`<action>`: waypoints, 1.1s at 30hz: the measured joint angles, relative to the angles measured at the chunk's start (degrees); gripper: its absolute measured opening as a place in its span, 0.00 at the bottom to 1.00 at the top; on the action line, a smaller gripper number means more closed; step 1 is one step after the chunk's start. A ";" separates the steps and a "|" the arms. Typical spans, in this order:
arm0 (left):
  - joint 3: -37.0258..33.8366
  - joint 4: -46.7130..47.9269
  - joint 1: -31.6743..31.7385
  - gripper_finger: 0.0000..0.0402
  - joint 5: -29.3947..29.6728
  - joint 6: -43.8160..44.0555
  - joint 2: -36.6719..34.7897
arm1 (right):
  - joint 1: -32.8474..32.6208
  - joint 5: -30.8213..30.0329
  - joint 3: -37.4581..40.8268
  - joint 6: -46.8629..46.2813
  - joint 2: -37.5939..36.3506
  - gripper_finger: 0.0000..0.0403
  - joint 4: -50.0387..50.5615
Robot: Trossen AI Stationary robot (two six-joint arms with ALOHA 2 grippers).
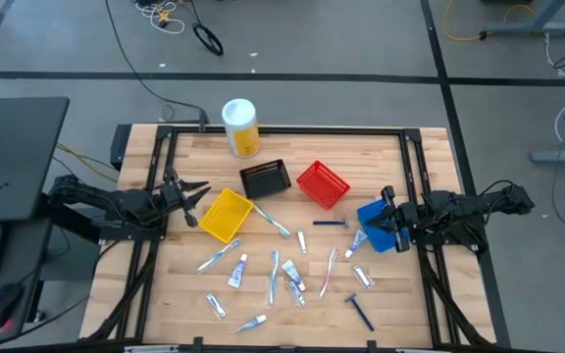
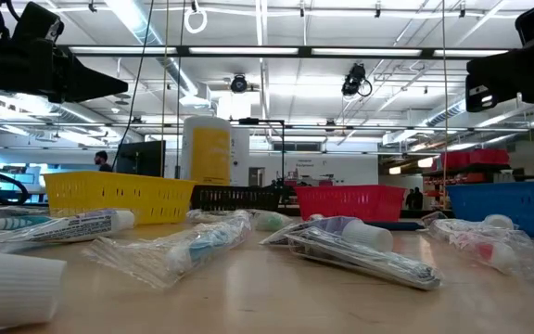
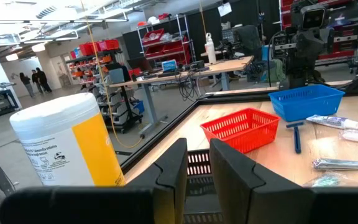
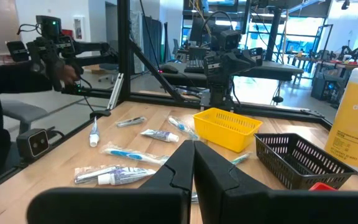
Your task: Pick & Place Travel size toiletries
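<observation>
The toiletries (image 1: 273, 275) lie scattered on the near half of the wooden table: small white and blue tubes, wrapped toothbrushes, pale packets and two dark blue razors (image 1: 360, 312). Some of them show close up in the low view as wrapped toothbrushes (image 2: 360, 246). My left gripper (image 1: 194, 201) (image 3: 197, 171) hovers at the table's left, just left of the yellow basket (image 1: 227, 214), with its fingers slightly apart and nothing between them. My right gripper (image 1: 387, 211) (image 4: 193, 165) hangs at the table's right over the blue basket (image 1: 373, 230), shut and empty.
A black basket (image 1: 266, 177) and a red basket (image 1: 323, 184) stand between the arms toward the far side. A big white-and-yellow canister (image 1: 240, 126) stands at the far edge. A black frame rail (image 1: 282, 128) runs around the table top. Bare wood shows near the near corners.
</observation>
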State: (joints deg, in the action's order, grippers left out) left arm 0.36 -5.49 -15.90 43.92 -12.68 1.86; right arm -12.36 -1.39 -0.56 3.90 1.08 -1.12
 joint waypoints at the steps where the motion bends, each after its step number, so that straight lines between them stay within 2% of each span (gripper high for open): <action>1: 0.00 0.00 0.00 0.19 -0.01 -0.01 0.00 | 0.00 0.01 0.00 -0.01 0.00 0.05 0.00; 13: 0.00 -0.82 0.04 0.19 -0.04 0.52 0.01 | 0.02 -0.07 0.00 0.35 0.00 0.05 -0.04; 16: 0.00 -1.30 0.04 0.19 -0.03 5.24 -0.01 | 0.00 -3.09 0.00 2.29 0.00 0.05 -0.49; 20: 0.00 -0.23 0.08 0.19 -0.10 13.39 -0.01 | 0.00 -2.89 0.00 2.61 0.02 0.05 -1.71; 26: 0.00 -3.80 0.23 0.19 -6.53 15.25 0.01 | 0.02 -3.10 0.00 2.56 0.00 0.05 -11.44; 29: 0.13 -5.71 0.21 0.20 -8.65 16.58 -0.01 | -0.01 -8.37 -0.02 5.39 -0.02 0.05 -16.72; 33: 1.20 -5.69 0.23 0.23 -8.72 15.80 0.01 | 0.00 -19.57 -0.02 6.13 0.00 0.05 -18.97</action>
State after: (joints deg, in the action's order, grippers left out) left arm 1.56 -11.18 -15.66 35.20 3.12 1.87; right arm -12.36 -20.96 -0.58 10.03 1.08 -20.09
